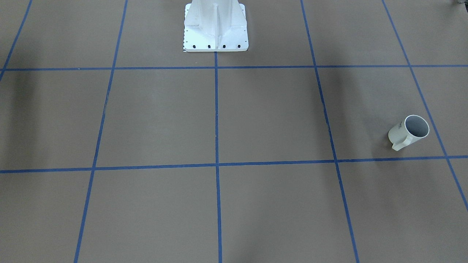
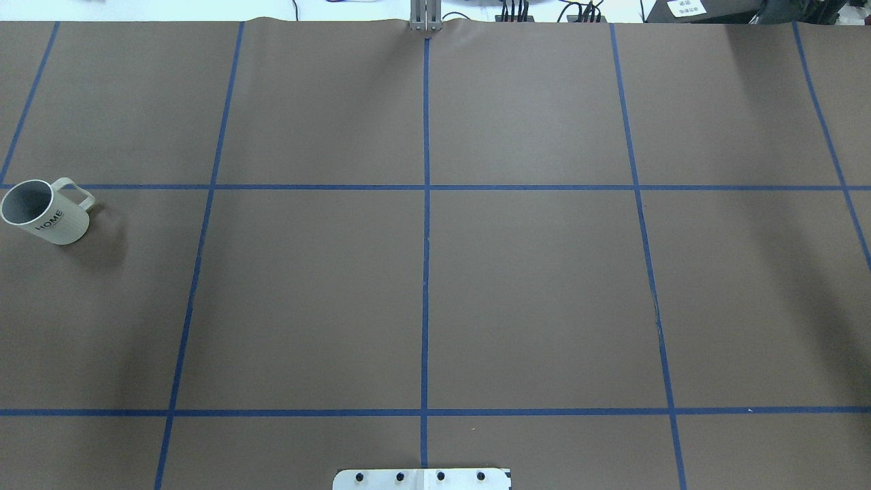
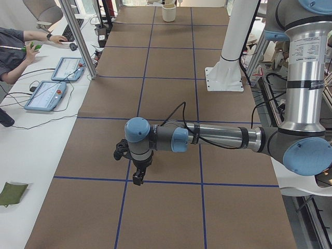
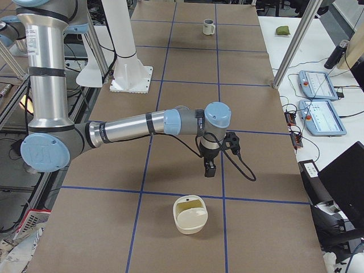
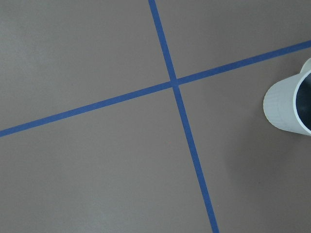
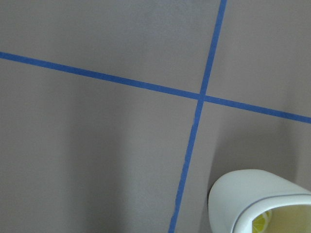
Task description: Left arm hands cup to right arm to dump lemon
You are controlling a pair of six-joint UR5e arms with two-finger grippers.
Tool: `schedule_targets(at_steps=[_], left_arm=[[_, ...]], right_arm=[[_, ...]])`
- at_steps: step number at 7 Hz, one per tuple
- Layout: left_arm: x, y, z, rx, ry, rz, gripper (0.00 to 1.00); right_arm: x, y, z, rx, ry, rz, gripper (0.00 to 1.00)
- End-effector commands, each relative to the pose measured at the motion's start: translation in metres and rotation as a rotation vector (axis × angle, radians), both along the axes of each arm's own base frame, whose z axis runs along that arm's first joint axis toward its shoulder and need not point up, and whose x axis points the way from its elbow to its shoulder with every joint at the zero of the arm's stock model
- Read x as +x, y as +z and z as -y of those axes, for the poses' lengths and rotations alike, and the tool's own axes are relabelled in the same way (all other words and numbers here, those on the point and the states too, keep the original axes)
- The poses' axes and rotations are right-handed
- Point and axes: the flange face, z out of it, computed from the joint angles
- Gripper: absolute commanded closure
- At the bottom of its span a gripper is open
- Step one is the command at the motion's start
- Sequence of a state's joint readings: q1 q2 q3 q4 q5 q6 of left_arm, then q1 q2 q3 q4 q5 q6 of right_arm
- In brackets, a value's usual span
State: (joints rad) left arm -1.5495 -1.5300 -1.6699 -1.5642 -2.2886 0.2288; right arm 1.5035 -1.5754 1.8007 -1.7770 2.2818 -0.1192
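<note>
The cup point(image 2: 51, 218), off-white with "HOME" on its side, stands upright at the table's far left; it also shows in the front view point(image 1: 402, 133) and far off in the right side view point(image 4: 209, 27). Its rim shows at the right edge of the left wrist view point(image 5: 291, 107). In the left side view the left gripper point(image 3: 137, 179) hangs above the table and hides the cup. The right gripper point(image 4: 210, 169) hangs just beyond a cream container point(image 4: 189, 219). Something yellow point(image 6: 262, 222) lies inside that container point(image 6: 252, 194). I cannot tell whether either gripper is open or shut.
The white arm pedestal point(image 1: 215, 29) stands at the table's robot-side edge point(image 2: 422, 478). An operator point(image 3: 13, 52) sits at a side bench with tablets point(image 3: 46, 96). Metal posts point(image 4: 296, 42) stand along the operators' edge. Blue tape lines grid the brown table.
</note>
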Motion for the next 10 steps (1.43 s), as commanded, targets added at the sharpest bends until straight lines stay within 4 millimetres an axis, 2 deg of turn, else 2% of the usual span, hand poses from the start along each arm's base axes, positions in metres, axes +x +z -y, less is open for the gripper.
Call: schedule_targets(at_steps=[1,2,3,10], left_arm=[[-0.001,0.005,-0.004,0.006,0.000,0.000,0.00],[-0.001,0.004,-0.004,0.006,-0.001,0.000,0.00],[-0.001,0.002,-0.003,0.008,-0.003,-0.002,0.00],[0.003,0.003,-0.010,0.000,0.002,-0.049,0.00]], right_arm=[[0.015,0.030,-0.025,-0.027,0.016,-0.028,0.00],[0.018,0.040,-0.037,-0.012,0.027,-0.026,0.00],[0.020,0.041,-0.042,-0.011,0.037,-0.026,0.00],[0.019,0.045,-0.047,-0.026,0.043,-0.019,0.00]])
